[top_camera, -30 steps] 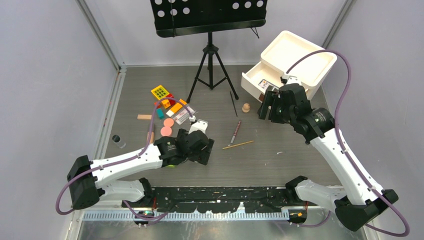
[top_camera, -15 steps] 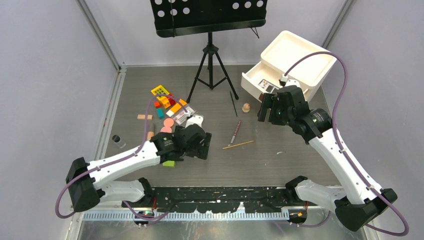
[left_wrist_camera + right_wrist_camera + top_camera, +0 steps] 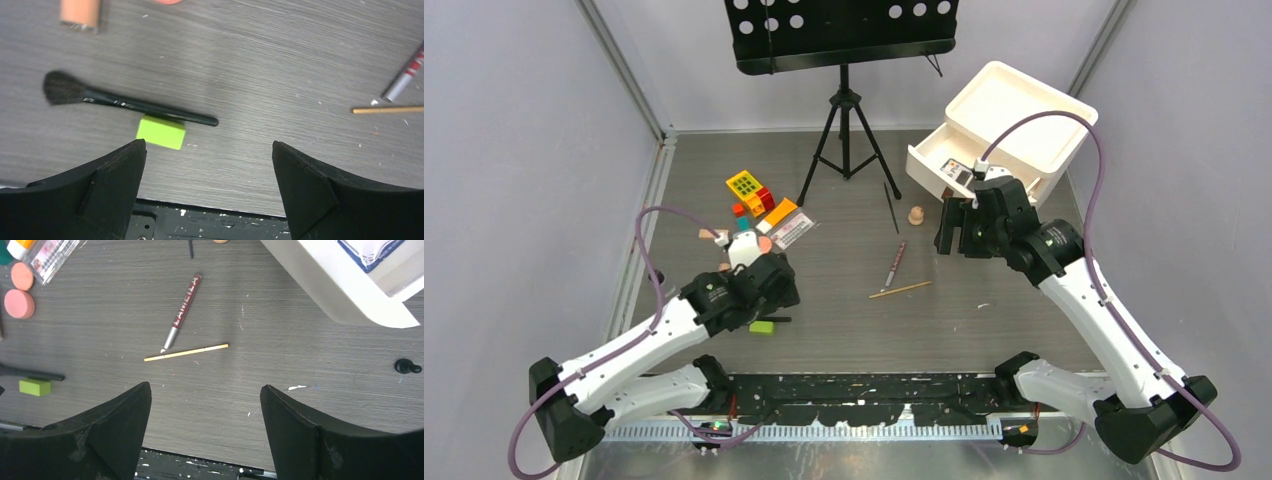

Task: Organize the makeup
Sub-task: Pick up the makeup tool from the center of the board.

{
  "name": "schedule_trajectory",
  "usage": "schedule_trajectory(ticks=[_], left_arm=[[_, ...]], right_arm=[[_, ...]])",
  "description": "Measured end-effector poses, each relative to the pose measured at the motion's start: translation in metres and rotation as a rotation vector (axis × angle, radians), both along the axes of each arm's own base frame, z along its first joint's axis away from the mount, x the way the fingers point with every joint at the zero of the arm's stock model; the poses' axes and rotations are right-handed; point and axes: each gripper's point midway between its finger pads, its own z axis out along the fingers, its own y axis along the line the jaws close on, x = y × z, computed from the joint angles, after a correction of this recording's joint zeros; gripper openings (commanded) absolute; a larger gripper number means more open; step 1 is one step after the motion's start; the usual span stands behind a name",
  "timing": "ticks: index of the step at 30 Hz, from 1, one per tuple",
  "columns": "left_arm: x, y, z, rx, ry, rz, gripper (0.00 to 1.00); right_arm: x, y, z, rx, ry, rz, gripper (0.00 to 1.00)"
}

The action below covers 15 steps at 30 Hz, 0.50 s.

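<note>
Left pincer (image 3: 207, 147) wide open, empty, near black brush (image 3: 130, 102) by near edge of desk (image 3: 260, 60). Close across mid-handle, clear of green block (image 3: 161, 132) just beside. Right pincer (image 3: 205, 387) gapes empty.

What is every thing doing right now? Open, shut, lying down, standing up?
left gripper: open, empty.
right gripper: open, empty.
drawer: pulled open.
white palette: lying inside the drawer.
black brush: lying flat, handle against the green block.
red pencil: lying flat.
thin tan pencil: lying flat.
music stand: standing upright.
</note>
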Motion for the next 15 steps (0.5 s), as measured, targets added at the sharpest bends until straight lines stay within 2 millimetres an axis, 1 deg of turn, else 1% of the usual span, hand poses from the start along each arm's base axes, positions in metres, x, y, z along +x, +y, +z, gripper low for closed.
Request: schedule_trajectory(ticks=[4,7,10,12,15], left_arm=[[-0.004,0.024,0.002,-0.041,-0.009,0.148,1.00],[-0.002,0.047,0.012,-0.119,-0.084,0.256,0.99],[0.002,0.069,0.026,-0.151,-0.158,0.343,1.00],[0.008,0.080,0.031,-0.121,-0.168,0.384,1.00],[0.022,0.091,0.026,-0.038,-0.117,0.418,0.99]], right_arm=[[-0.002,0.005,-0.001,0.018,0.012,0.025,0.83],[-0.002,0.011,-0.003,0.034,0.026,0.045,0.82],[-0.001,0.016,-0.010,0.037,0.052,0.060,0.82],[0.001,0.018,-0.015,0.032,0.069,0.068,0.81],[0.003,0.021,-0.020,0.025,0.090,0.078,0.81]])
